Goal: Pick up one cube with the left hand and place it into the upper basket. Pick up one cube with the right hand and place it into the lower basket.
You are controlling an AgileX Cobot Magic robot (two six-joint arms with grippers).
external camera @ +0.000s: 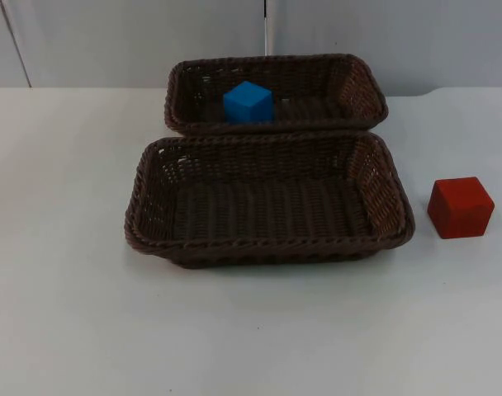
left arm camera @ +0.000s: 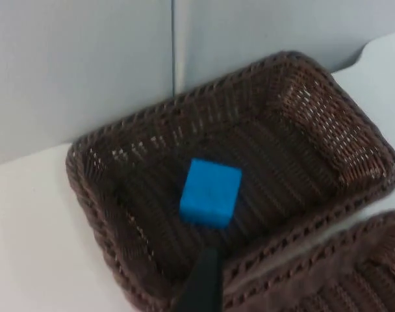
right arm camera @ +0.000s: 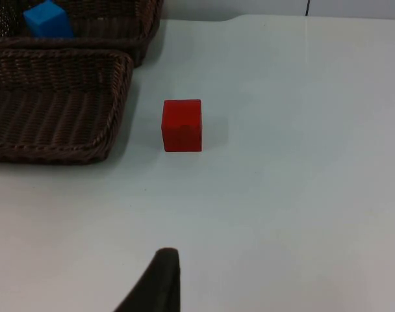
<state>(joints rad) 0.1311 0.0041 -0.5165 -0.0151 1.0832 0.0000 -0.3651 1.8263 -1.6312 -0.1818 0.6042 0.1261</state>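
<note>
A blue cube [external camera: 248, 102] lies inside the upper basket [external camera: 362, 82], left of its middle. In the left wrist view the blue cube [left arm camera: 211, 192] rests on the upper basket's [left arm camera: 340, 123] floor, with my left gripper [left arm camera: 207, 286] above the near rim, apart from the cube. A red cube [external camera: 460, 207] stands on the white table, right of the lower basket [external camera: 148, 198], which holds nothing. In the right wrist view the red cube [right arm camera: 182, 125] sits on the table ahead of my right gripper [right arm camera: 160, 279], a good distance from it, beside the lower basket [right arm camera: 61, 110].
The two brown wicker baskets lie with a narrow gap between their long sides at the table's middle. A grey partition wall [external camera: 135, 37] closes the far edge. White table [external camera: 251, 330] spreads in front of and to both sides of the baskets.
</note>
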